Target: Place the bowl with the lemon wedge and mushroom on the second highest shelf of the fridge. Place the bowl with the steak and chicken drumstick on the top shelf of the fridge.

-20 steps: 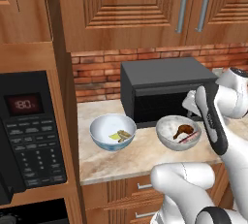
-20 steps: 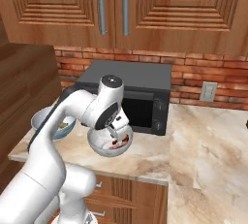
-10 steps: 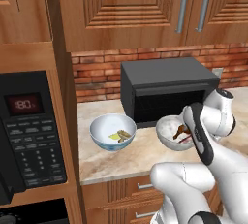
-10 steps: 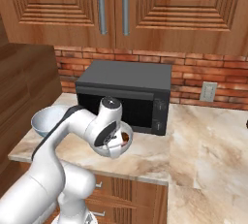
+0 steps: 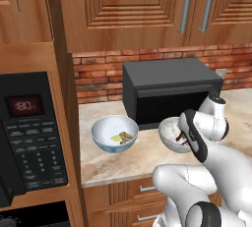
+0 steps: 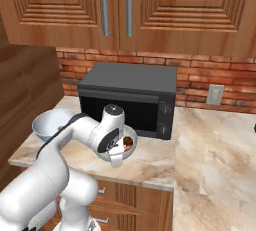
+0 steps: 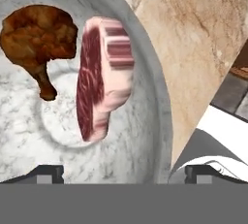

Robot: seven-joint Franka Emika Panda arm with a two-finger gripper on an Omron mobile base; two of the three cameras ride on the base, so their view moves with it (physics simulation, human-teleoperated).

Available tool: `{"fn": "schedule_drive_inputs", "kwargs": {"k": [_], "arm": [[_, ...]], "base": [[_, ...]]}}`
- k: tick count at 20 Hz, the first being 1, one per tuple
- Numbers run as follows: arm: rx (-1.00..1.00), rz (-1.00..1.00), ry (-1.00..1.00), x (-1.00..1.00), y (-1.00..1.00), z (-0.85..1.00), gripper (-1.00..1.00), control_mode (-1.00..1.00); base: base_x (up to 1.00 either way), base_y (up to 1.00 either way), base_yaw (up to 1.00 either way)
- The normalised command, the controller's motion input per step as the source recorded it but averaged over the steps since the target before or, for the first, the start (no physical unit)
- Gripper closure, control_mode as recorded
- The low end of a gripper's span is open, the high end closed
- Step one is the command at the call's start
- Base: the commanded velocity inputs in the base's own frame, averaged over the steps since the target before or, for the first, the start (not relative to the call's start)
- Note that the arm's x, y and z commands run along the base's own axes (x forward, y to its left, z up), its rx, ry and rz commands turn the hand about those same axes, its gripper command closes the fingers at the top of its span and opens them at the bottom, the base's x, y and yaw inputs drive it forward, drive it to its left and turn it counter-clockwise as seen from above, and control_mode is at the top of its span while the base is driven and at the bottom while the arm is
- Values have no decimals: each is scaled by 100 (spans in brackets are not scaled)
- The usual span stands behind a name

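Simulated kitchen, marbled tan surface [image 6: 210,150] under wooden cupboards, brick wall behind. Fingers [image 7: 123,173] spread as wide as possible, straddling the near rim of the marbled grey bowl [image 7: 145,111]: one tip [image 7: 46,173] inside the wall, the other [image 7: 206,172] outside over the surface; nothing clamped yet. Inside that bowl, raw steak [image 7: 101,77] standing on edge, browned chicken drumstick [image 7: 41,39] just beside it. Same bowl [image 5: 170,135] seen from the left base camera, resting on the surface directly in front of the black microwave [image 5: 167,91], partly hidden by the white wrist. Further out, second bowl [image 5: 114,133], pale blue, holding lemon wedge [image 5: 116,138] and mushroom [image 5: 127,135], near the built-in oven panel [image 5: 32,132], well apart from the fingers.

Progress, as judged: early. Neither bowl lifted, both on the surface. Remaining: closing on the rim, carrying the meat bowl to the fridge's top shelf, then the other bowl to the second highest.
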Motion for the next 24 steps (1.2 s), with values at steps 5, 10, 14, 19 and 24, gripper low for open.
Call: {"fn": "schedule_drive_inputs", "kwargs": {"k": [5,10,14,19,24], "arm": [[0,-3,7,28,0,-31,-100,-100],[0,-3,8,14,0,-38,100,-100],[0,0,3,0,0,-7,100,-100],[0,0,0,-9,0,0,100,-100],[-5,0,-24,-58,9,8,100,-100]], "base": [[0,0,0],[0,0,0],[0,0,0],[0,0,0],[0,0,0]]}}
